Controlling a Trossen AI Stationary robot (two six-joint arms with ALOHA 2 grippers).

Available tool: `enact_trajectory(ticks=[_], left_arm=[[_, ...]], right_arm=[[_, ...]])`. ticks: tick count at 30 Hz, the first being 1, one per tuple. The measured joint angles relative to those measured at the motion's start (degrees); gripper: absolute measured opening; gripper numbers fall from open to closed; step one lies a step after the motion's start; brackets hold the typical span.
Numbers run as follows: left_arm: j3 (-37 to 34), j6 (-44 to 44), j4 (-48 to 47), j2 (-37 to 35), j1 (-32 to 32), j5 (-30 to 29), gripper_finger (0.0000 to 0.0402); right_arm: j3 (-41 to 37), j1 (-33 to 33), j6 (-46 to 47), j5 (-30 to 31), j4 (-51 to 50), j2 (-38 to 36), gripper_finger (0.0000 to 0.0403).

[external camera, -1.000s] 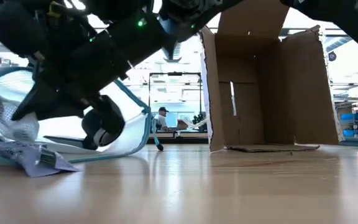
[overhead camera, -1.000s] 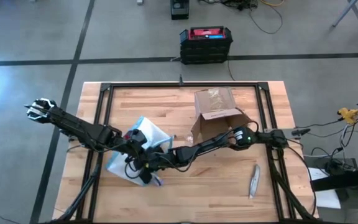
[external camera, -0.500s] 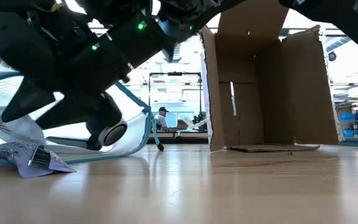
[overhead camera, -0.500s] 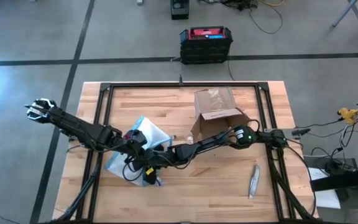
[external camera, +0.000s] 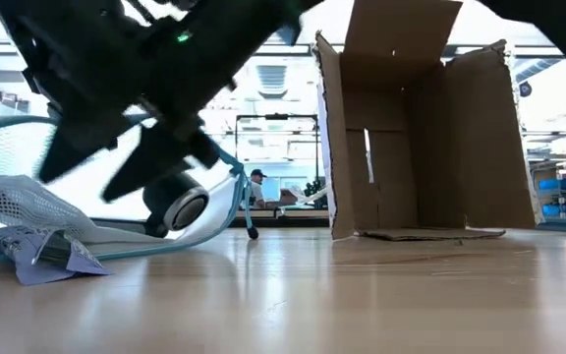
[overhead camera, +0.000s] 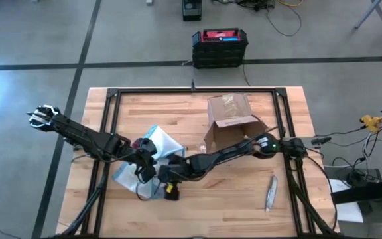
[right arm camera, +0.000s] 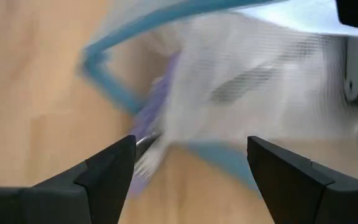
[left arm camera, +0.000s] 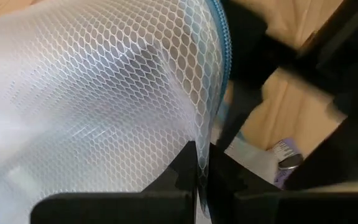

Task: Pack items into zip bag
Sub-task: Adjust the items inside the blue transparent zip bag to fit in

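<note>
Since the earlier frames, the right gripper (overhead camera: 169, 192) has been parted from clenched to mostly spread and shifted slightly toward the lower centre of the high view; a small dark-and-yellow part, unclear in kind, now shows at its tip.

The light wooden table (overhead camera: 244, 212) fills the middle of the high view. The brown cardboard box (overhead camera: 231, 119), open and tipped on its side, stands at upper centre. The zip bag (overhead camera: 156, 143), a clear mesh-textured plastic pouch with a blue zipper strip, lies left of centre, its mouth held lifted in the low view. Its edge is pinched by the clenched fingers of the left gripper (left arm camera: 202, 177), so the opening is kept raised. In the right wrist view the spread fingers (right arm camera: 107, 168) hang just in front of the bag's blue edge, with something purple seen between them.

A pale purple-printed flat packet (external camera: 42, 251) lies at the lower left of the low view, beside the bag's mouth. The slim grey stick-like tool (overhead camera: 271, 192) rests at lower right, well apart.

The release suggests an item was just let go at the bag's mouth; whether it is inside cannot be told.
</note>
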Motion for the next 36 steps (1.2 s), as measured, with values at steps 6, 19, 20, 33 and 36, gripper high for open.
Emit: enact_trajectory(ticks=[6,19,20,33,36], left_arm=[[0.0,0.0,-0.5,0.4,0.0,0.0,0.0],[0.0,6.4,-1.9,0.3,0.1,0.9,0.0],[0.0,6.7,-1.7,0.3,0.1,1.1,0.0],[0.0,9.0,-0.4,0.4,-1.5,9.2,0.0],[0.0,8.9,0.2,0.4,-1.7,9.0,0.0]], right_arm=[[-0.1,3.6,5.9,0.6,-4.8,-0.7,0.0253],[-0.1,6.9,13.2,-0.5,8.4,4.4,0.0101],[-0.1,7.1,13.5,-0.7,8.7,4.9,0.0085],[-0.2,3.8,13.6,6.8,4.6,6.6,0.0006],[-0.2,1.3,11.7,7.5,6.6,6.6,0.0002]])
